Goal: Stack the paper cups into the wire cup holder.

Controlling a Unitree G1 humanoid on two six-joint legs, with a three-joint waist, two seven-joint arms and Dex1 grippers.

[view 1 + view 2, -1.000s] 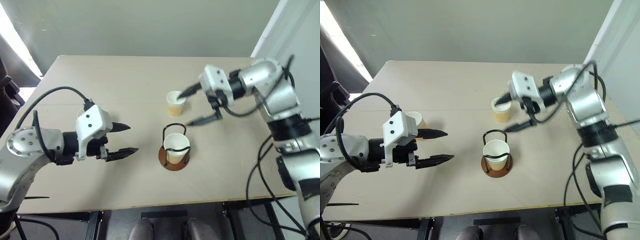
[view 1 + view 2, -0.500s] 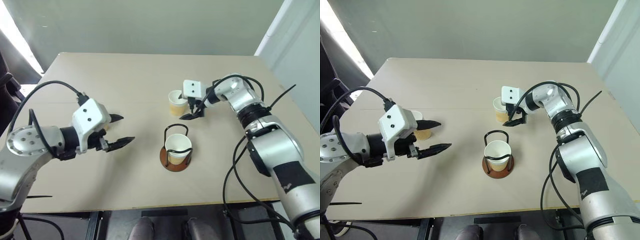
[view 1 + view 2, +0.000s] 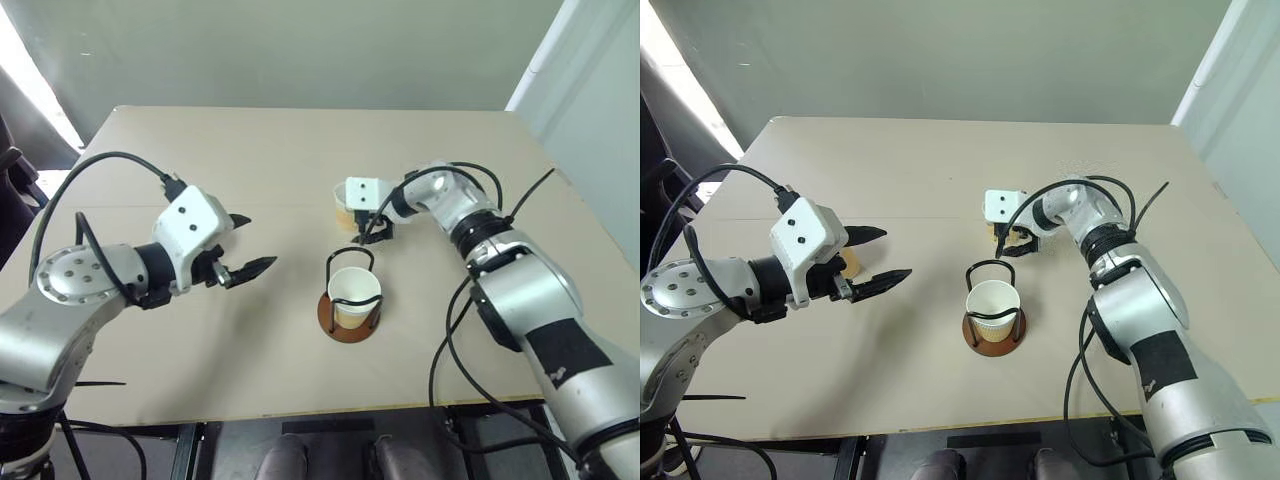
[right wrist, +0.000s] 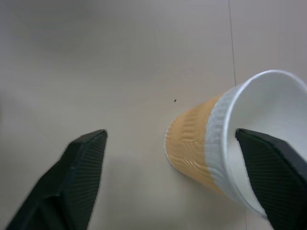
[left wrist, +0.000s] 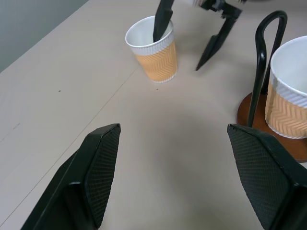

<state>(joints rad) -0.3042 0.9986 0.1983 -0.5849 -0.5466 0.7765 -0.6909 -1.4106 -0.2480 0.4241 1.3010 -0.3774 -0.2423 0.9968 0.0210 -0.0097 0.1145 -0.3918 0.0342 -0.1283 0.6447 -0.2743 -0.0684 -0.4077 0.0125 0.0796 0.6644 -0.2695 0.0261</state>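
One paper cup (image 3: 354, 293) stands inside the wire cup holder (image 3: 330, 322) near the table's middle. Just beyond it, a second paper cup (image 5: 153, 55) stands upright on the table. My right gripper (image 3: 358, 225) is open and straddles this cup's near wall. One of its fingers (image 5: 163, 19) dips into the cup's mouth while the other stays outside, apart from the wall. My left gripper (image 3: 260, 241) hovers open and empty over the table left of the holder, pointing toward it. A third paper cup (image 3: 849, 262) peeks out from behind the left gripper.
The beige table (image 3: 250, 150) has bare surface between the left gripper and the holder and along the back. Its front edge runs some way in front of the holder. A grey wall stands behind the table. Black cables hang from my right arm (image 3: 470, 320).
My right gripper came down and forward onto the loose cup, one finger now inside its mouth, and the arm's elbow dropped. The left gripper turned a little away from the holder, toward the table's back.
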